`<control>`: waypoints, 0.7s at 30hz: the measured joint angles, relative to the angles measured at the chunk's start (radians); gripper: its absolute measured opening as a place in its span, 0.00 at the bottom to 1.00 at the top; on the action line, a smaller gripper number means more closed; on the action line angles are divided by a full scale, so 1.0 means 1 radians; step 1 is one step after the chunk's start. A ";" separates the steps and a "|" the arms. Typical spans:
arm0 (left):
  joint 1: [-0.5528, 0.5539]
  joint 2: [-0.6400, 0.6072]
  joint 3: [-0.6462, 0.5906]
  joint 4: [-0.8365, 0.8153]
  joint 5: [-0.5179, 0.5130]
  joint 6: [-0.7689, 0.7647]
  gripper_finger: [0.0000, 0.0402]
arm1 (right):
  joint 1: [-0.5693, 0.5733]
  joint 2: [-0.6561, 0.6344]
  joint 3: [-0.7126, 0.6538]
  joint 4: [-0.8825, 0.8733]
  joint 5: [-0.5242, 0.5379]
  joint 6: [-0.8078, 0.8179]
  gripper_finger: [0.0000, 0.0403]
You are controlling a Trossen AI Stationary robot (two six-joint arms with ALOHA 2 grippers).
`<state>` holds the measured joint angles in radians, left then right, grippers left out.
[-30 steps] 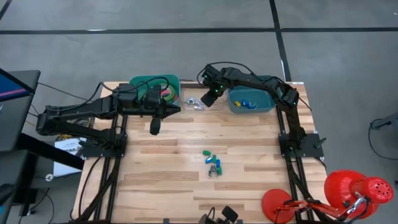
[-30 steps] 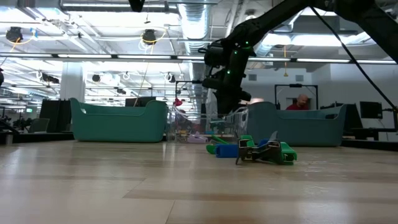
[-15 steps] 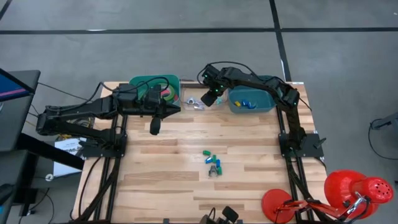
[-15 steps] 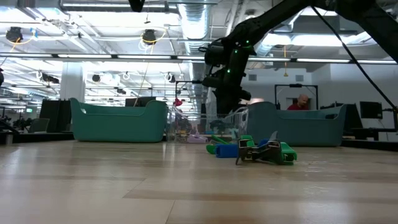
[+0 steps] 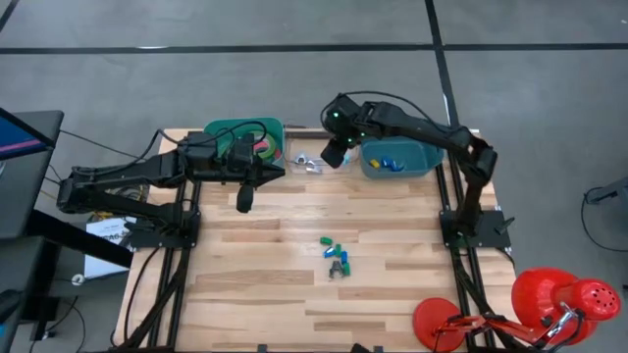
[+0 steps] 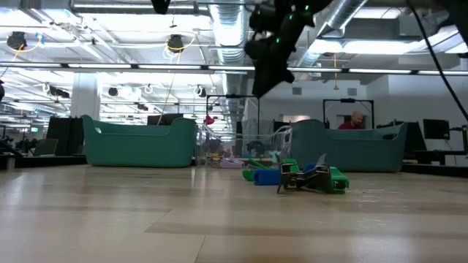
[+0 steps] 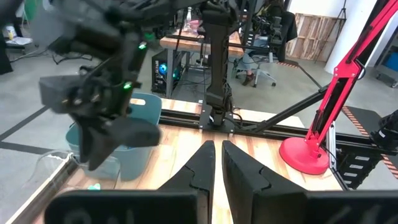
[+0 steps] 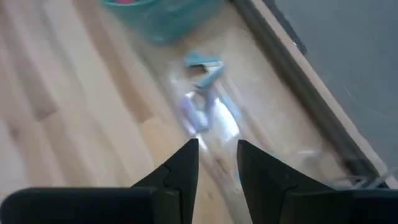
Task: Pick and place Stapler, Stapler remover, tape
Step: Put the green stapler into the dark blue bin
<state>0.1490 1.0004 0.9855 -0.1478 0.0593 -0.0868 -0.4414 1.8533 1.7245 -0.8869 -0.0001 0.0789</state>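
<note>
Your tape rolls [image 5: 263, 149] sit in the left green bin [image 5: 218, 130] at the far edge of the surface [image 5: 392, 255], and small coloured pieces [image 5: 337, 257] lie loose mid-surface. The right tool [image 5: 337, 154] hangs above a clear tray [image 5: 304, 162] between the two bins, fingers slightly apart and holding nothing. From that height a hurried descent could clip the tray's wall or the right bin [image 5: 424, 164] and shove them. The left tool [image 5: 244, 199] waits near the left bin, fingers narrow, nothing between them. Compared with a second ago, the right tool has risen well clear of the tray; the left arm hasn't moved.
</note>
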 joint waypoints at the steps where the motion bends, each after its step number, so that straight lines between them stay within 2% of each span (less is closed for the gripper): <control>1: 0.000 0.000 0.000 0.000 0.000 0.000 0.05 | 0.012 -0.010 0.000 -0.004 0.000 0.000 0.26; 15: 0.000 0.000 0.000 0.000 0.000 0.000 0.05 | 0.146 -0.049 0.000 -0.076 0.001 -0.011 0.26; 21: 0.000 0.000 0.000 0.000 0.000 0.000 0.05 | 0.182 -0.050 0.000 -0.092 -0.001 -0.011 0.35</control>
<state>0.1490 1.0004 0.9855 -0.1478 0.0597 -0.0868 -0.2594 1.8034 1.7242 -0.9790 -0.0010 0.0682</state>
